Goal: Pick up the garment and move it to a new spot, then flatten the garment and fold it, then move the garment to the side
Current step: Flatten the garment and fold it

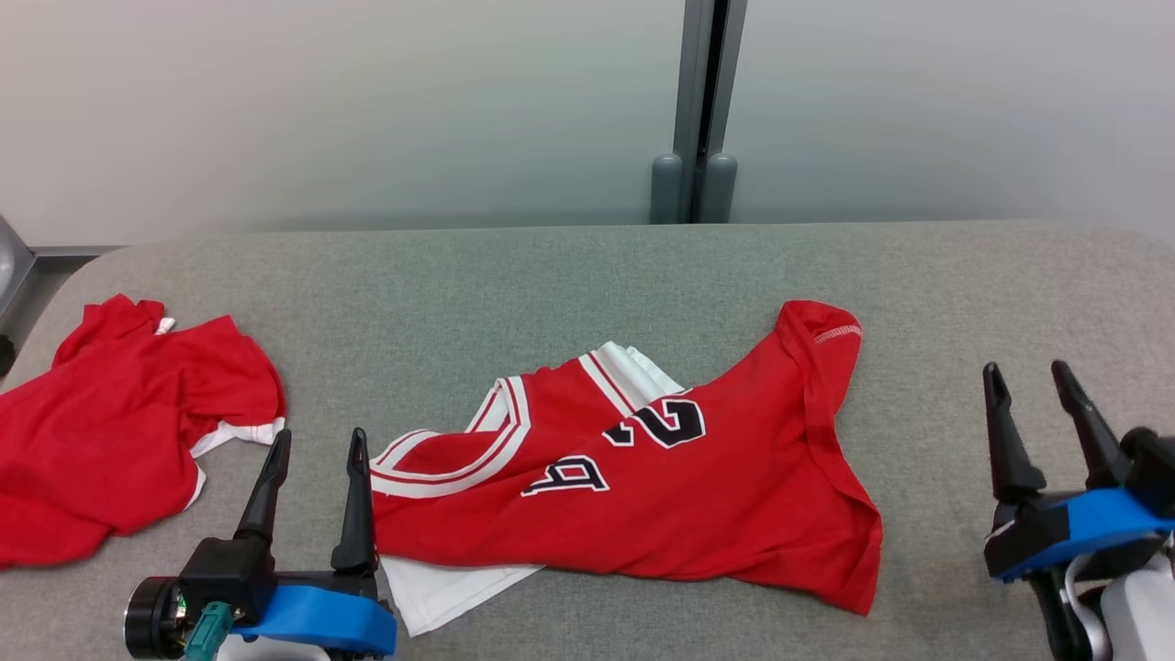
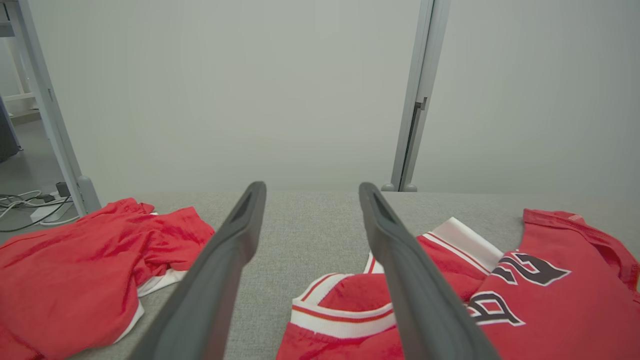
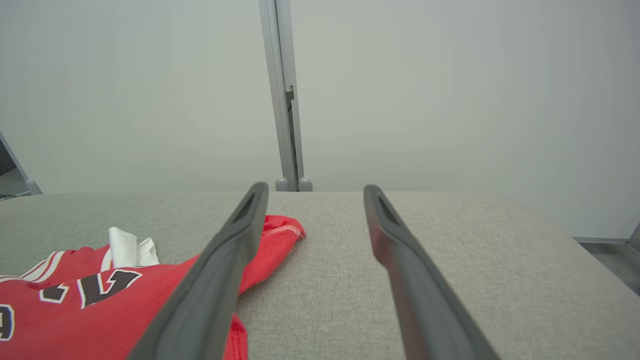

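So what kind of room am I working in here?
Probably an office-like test lab: a grey fabric-covered table, pale partition panels on a metal post, loose cables on the floor.

Red basketball jersey (image 1: 716,514) is lying loosely spread and unfolded across the lower centre of the head view, its length running from lower left to upper right. Black numerals (image 1: 656,424), outlined in white, are facing up near the middle and sitting at a tilt. White-and-red striped trim (image 1: 459,464) is curving around an opening at the left end. White fabric (image 1: 450,592) is showing beneath the lower left edge and again at the upper edge. A stitched hem (image 1: 837,333) is folding over at the upper right corner. Wrinkles are running down the right side.
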{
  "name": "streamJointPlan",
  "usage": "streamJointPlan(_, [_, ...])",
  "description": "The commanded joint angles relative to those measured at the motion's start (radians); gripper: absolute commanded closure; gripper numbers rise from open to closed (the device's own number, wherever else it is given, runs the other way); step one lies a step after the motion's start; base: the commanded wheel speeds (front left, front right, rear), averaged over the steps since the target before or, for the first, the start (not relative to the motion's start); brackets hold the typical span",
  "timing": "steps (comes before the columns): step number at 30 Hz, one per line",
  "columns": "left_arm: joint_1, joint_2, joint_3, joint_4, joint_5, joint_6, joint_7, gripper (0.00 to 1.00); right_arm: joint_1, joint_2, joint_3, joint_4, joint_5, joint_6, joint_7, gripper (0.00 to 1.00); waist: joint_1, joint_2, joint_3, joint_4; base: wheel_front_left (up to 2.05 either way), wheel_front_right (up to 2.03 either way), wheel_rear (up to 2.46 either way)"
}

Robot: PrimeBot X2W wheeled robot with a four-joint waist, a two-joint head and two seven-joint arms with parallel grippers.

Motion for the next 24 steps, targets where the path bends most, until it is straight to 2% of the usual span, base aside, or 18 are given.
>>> streamJointPlan(1, [0.012,0.004,0.007,-0.002,0.003,-0.002,-0.002,0.0,0.066,0.035,-0.022,-0.061,-0.024,0.0,-0.003,0.0,0.0,0.0,-0.013,-0.01,0.0,0.0,0.0])
streamJointPlan(7, [0.033,0.002,0.012,0.001,0.008,-0.005,-0.002,0.0,0.207,0.13,-0.061,-0.188,-0.089,0.0,-0.003,0.0,0.0,0.0,-0.03,-0.013,0.0,0.0,0.0])
streamJointPlan(13, [0.04,0.001,0.017,0.002,0.019,-0.001,-0.002,0.0,0.312,0.193,-0.078,-0.287,-0.136,0.0,0.03,0.0,0.0,0.0,-0.035,-0.006,0.0,0.0,0.0])
streamJointPlan(24, [0.048,-0.002,0.036,-0.008,0.028,0.029,-0.003,0.0,0.428,0.22,-0.091,-0.382,-0.162,0.0,0.1,0.0,0.0,0.0,-0.042,0.002,0.0,0.0,0.0])
